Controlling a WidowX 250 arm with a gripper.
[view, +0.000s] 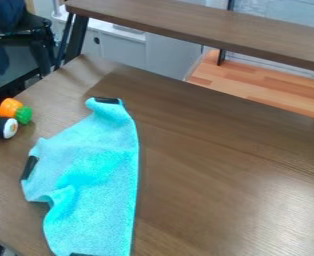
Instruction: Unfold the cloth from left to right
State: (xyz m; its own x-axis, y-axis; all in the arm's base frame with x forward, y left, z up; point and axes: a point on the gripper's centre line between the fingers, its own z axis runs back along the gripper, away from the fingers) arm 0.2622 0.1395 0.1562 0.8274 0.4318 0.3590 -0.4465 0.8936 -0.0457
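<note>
The blue cloth lies on the left half of the brown wooden surface, stretching from a narrow, bunched top corner down to the lower edge of the view. Its right side runs down in a long, nearly straight line, while its left side is uneven, slanting out to a wider middle and then cutting back in at a raised, wrinkled ridge near the lower left. One black patch sits at the top corner, a second black patch on the left edge, and part of a third dark patch at the bottom. Whether the gripper is wide, narrow or holding something, I cannot tell. Near the left edge of the surface, apart from the cloth, an orange and green toy lies just beside a black and white toy. A brown shelf crosses above the far side.
</note>
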